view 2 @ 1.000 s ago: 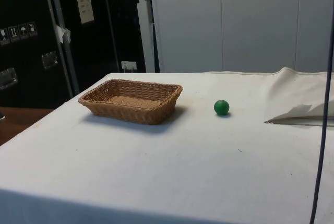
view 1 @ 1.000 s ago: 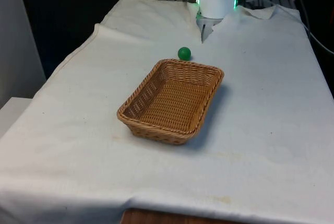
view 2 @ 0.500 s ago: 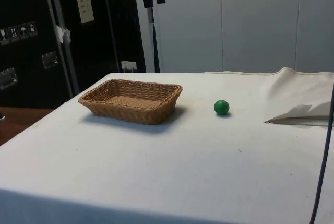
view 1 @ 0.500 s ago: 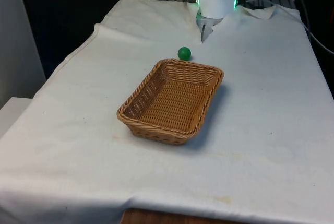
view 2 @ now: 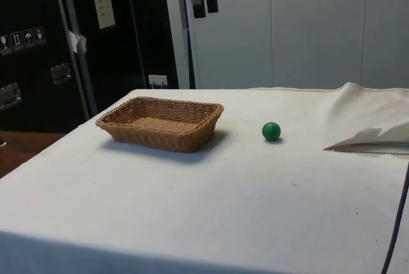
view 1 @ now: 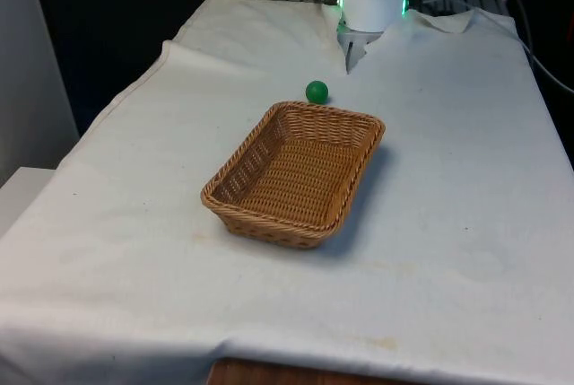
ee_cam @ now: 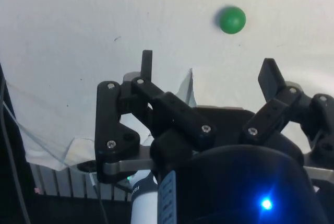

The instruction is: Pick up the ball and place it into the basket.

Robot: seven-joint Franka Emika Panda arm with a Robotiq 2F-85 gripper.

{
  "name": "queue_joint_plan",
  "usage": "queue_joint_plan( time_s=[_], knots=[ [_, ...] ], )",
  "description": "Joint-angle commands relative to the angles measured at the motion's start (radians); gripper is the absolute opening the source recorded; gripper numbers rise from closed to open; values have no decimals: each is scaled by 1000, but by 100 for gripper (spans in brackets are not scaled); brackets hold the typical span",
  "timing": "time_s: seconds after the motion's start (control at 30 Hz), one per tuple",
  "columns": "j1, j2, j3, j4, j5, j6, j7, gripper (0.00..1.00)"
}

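At upper centre of the side view, gripper (view 2: 206, 2) has shifted rightward over the last second, toward the ball (view 2: 271, 131); fingers spread wide, empty. Ball rests on cloth just right of basket (view 2: 160, 122). Approach phase underway; slight descent begun.

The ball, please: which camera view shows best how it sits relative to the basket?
The side view: the ball sits on the cloth clearly apart from the basket. In the front view it lies just behind the basket's far rim. The wrist view shows it beyond the open hand.
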Motion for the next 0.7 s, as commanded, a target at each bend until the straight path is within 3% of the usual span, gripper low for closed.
queue_joint_plan(
  time_s=[0.0, 0.23, 0.27, 0.53, 0.57, 0.6, 0.67],
  knots=[
    [0, -8, 0, -12, -3, 6, 2, 100],
    [-8, -71, 2, -112, -35, 74, 20, 100],
    [-3, -63, -2, -101, -23, 58, 10, 100],
    [-18, -119, -8, -208, -58, 134, 22, 100],
    [-12, -113, -11, -202, -48, 121, 16, 100],
    [-19, -124, -11, -218, -61, 141, 21, 100],
    [-21, -132, -17, -238, -67, 155, 20, 100]
  ],
)
